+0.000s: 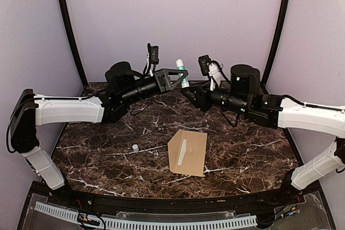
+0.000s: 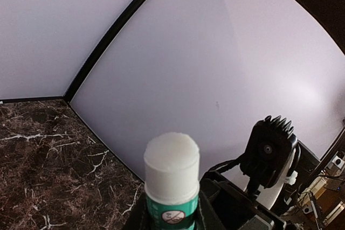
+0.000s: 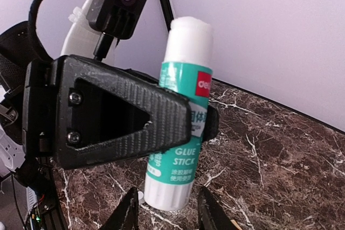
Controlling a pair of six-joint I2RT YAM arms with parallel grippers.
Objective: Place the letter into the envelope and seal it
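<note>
The brown envelope [image 1: 188, 153] lies flat on the marble table at front centre, with a pale narrow strip [image 1: 181, 153] across it. The letter is hidden from every view. My left gripper [image 1: 182, 77] is raised at the back, shut on a green and white glue stick [image 1: 182, 72] held upright with its cap off and the white glue showing [image 2: 171, 157]. In the right wrist view the stick [image 3: 186, 106] is clamped by the left fingers [image 3: 124, 111]. My right gripper [image 3: 170, 214] is open, its tips straddling the stick's white base with gaps on both sides.
A small white cap [image 1: 135, 147] lies on the table left of the envelope. Both arms reach in over the back of the dark marble table [image 1: 242, 149], their wrists close together. Curved pale walls enclose the back and sides.
</note>
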